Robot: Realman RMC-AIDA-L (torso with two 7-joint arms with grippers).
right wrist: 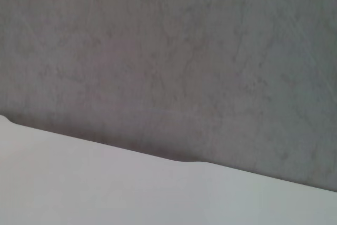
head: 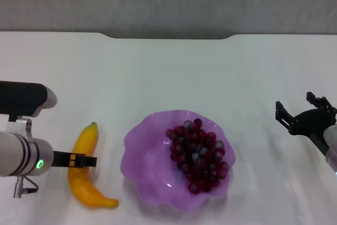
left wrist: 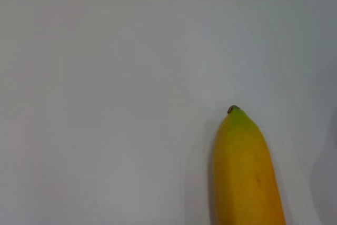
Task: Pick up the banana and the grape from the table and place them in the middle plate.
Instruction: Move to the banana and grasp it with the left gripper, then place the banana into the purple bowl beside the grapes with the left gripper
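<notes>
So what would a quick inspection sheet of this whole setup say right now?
Surface: white table, bare around the items.
Job's things: grape bunch lies in the middle plate; banana on the table, left of the plate.
Clutter: nothing seen.
Grippers: left gripper at the banana's middle, grip unclear; right gripper open, apart at the right.
Cables: thin wire under the left arm.
Surroundings: grey wall behind.

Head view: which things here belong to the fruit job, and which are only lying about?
Job:
- banana, on the table, left claw over it
- grape, already in the middle plate
- right claw, open, off to the side

Lying about:
- nothing else visible
</notes>
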